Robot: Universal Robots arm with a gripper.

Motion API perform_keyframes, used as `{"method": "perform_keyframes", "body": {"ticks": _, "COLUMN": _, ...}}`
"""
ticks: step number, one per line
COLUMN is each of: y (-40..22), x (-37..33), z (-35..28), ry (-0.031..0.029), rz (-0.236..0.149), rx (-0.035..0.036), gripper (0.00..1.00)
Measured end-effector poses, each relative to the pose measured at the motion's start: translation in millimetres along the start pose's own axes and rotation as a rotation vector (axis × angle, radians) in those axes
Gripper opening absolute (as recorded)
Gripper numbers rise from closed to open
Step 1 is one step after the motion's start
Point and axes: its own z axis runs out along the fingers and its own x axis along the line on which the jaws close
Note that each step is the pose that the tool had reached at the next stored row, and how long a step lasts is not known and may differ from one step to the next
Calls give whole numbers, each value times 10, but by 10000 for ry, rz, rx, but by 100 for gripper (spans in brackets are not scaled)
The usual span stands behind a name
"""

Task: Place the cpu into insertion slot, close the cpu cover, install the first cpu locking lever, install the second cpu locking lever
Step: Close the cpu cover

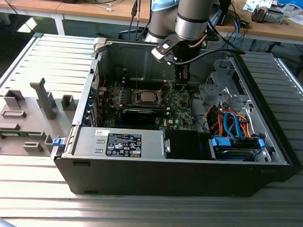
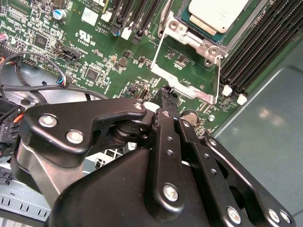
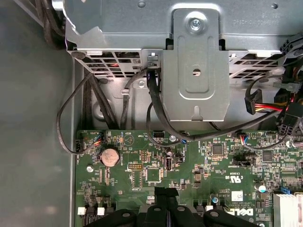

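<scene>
The cpu [image 2: 215, 14] is a flat square chip with a pale silvery-grey metal top. It sits level in the insertion slot [image 2: 207, 46], top face up; in the exterior view, the cpu [image 1: 144, 97] is a light square on the green board. The slot's metal frame rings the chip (its contact field is hidden under it). The cpu cover [image 2: 199, 93], a thin grey metal plate with 1 large square window, is swung open off the chip. It joins the frame at 1 edge, and green board shows through its window.
</scene>
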Motion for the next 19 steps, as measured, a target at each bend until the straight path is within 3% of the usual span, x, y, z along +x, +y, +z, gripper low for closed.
{"method": "perform_keyframes", "body": {"ticks": 19, "y": -57, "x": 0, "z": -4, "ry": -1, "rz": 0, "rx": -11, "gripper": 11}}
